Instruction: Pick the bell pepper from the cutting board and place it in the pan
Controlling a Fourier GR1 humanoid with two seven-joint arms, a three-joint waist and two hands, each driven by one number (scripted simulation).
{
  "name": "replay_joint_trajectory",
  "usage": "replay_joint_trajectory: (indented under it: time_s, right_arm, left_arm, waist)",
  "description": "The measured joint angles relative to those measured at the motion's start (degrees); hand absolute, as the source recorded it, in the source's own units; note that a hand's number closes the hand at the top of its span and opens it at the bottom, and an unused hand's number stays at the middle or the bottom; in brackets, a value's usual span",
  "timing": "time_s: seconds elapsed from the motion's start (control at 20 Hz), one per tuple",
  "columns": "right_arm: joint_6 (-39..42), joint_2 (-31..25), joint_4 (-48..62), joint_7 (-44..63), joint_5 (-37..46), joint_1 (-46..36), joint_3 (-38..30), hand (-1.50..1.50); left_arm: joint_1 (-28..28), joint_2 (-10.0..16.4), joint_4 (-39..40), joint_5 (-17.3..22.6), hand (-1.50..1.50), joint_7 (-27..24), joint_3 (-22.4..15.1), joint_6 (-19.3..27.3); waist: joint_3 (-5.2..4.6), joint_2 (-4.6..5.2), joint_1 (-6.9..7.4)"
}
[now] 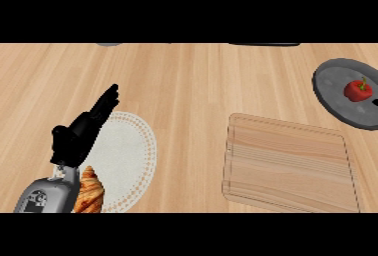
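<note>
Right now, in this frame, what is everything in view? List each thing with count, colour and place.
counter: one, light wood, under everything
cutting board: one, pale wood, centre right
pan: one, grey, right edge, partly cut off
bell pepper: one, red, inside the pan
placemat: one, white, lower left
croissant: one, golden brown, on the placemat's near side
left forearm: one, grey, lower left corner
left hand: one, black, fingers straight, over the placemat

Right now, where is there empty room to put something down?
The cutting board is bare. Bare counter also lies between the white placemat and the board. Crowded: the placemat, under the robot hand and croissant, and the pan holding the bell pepper.
</note>
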Motion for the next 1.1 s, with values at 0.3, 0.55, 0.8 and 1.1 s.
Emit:
replay_joint_trajectory:
  time_s: [0.3,0.55,0.8,1.1]
  right_arm:
    - [6.74,0.11,-0.27,-10.36,-2.90,5.51,-2.42,-1.50]
    - [9.83,0.90,0.17,-16.60,-4.24,9.28,-3.14,-1.50]
    - [12.23,1.63,0.75,-20.26,-5.33,12.27,-3.22,-1.50]
    - [12.50,4.58,-0.05,-24.40,-6.58,15.58,-2.27,-1.50]
  left_arm:
    - [-0.33,-0.17,0.69,-0.28,0.00,0.17,0.42,0.12]
    - [0.25,-0.32,0.12,-1.01,0.00,0.64,0.50,0.43]
    - [1.52,-0.23,-0.43,-1.30,0.00,0.10,0.85,-0.02]
    - [1.50,-0.09,-0.22,-0.70,0.00,-0.11,2.23,-1.22]
  waist:
    - [-0.12,-0.40,-0.70]
    - [-0.22,-0.72,-0.96]
    - [-0.27,-0.91,-1.19]
    - [-0.36,-1.16,-1.71]
